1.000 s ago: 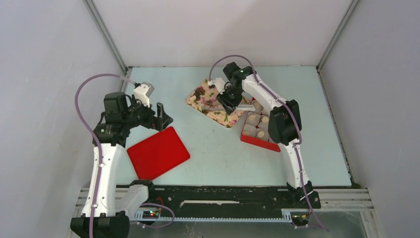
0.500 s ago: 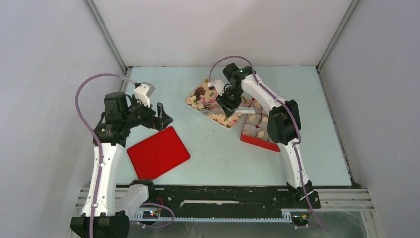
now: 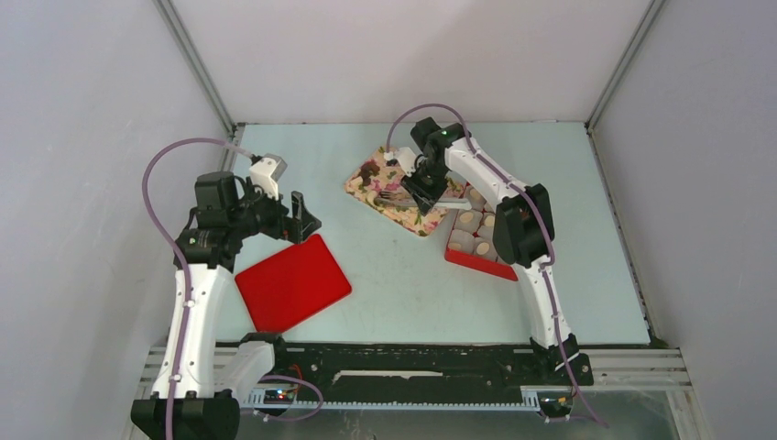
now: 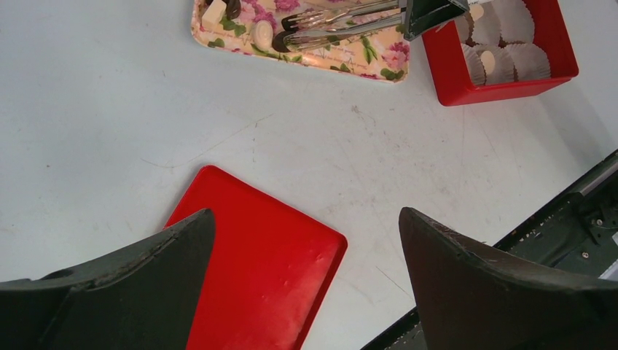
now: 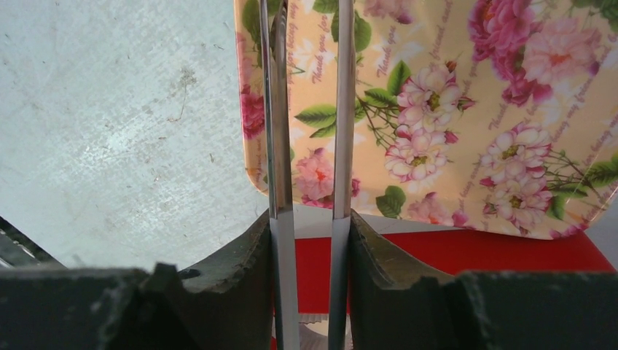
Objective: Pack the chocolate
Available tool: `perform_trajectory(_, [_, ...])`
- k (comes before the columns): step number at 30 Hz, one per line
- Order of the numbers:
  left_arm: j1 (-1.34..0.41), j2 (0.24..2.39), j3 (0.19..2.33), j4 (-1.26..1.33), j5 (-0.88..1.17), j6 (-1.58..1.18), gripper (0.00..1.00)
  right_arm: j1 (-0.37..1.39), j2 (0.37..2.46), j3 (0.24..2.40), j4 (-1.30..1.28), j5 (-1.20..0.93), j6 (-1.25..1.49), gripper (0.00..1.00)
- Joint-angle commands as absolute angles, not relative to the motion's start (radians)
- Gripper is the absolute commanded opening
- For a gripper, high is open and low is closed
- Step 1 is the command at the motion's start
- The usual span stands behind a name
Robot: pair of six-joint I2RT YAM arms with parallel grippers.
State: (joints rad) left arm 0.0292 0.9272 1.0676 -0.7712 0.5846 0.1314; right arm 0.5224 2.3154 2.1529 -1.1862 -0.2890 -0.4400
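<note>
My right gripper (image 3: pixel 423 191) is shut on a pair of metal tongs (image 4: pixel 342 20) and holds them flat over the floral tray (image 3: pixel 410 218). In the right wrist view the two tong arms (image 5: pixel 279 146) run from between my fingers out over the tray (image 5: pixel 452 109). Chocolate lies at the tray's far end: a pale cream lump (image 4: pixel 263 33), a white piece (image 4: pixel 213 12) and a dark one (image 4: pixel 233 7). The tong tips are close to the cream lump. The red box (image 3: pixel 476 259) holds paper cups (image 4: pixel 510 55), some with cream chocolate (image 3: pixel 469 220). My left gripper (image 3: pixel 298 218) is open and empty.
A flat red lid (image 3: pixel 291 280) lies at the near left, under my left gripper (image 4: pixel 306 277). The red box sits right next to the tray's near right corner. The black rail of the arm bases (image 4: pixel 576 219) runs along the near edge.
My right gripper has shifted the tongs a little to the left, further over the tray. The left arm has hardly moved.
</note>
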Motion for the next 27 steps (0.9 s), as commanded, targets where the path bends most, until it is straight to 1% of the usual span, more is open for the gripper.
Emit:
perform_trajectory(1, [0.029, 0.922, 1.046, -0.738, 0.621, 0.128, 1.00, 0.528, 2.259, 2.185, -1.179, -0.293, -0.431, 0.29])
perform_trajectory(7, [0.013, 1.004, 1.079, -0.711, 0.655, 0.110, 0.99, 0.527, 2.078, 2.053, -1.140, -0.318, -0.444, 0.26])
perform_trajectory(13, [-0.119, 1.073, 1.117, -0.684, 0.624, 0.134, 0.97, 0.501, 1.891, 1.889, -1.155, -0.291, -0.446, 0.24])
perform_trajectory(18, [-0.195, 1.163, 1.160, -0.660, 0.614, 0.156, 0.96, 0.444, 1.696, 1.680, -1.154, -0.288, -0.432, 0.24])
perform_trajectory(23, [-0.281, 1.230, 1.205, -0.672, 0.524, 0.152, 0.95, 0.335, 1.503, 1.458, -1.178, -0.218, -0.454, 0.24])
perform_trajectory(25, [-0.313, 1.242, 1.216, -0.701, 0.528, 0.162, 0.99, 0.261, 1.439, 1.412, -1.204, -0.210, -0.472, 0.24])
perform_trajectory(27, [-0.333, 1.249, 1.219, -0.721, 0.531, 0.176, 1.00, 0.183, 1.391, 1.393, -1.237, -0.206, -0.494, 0.25])
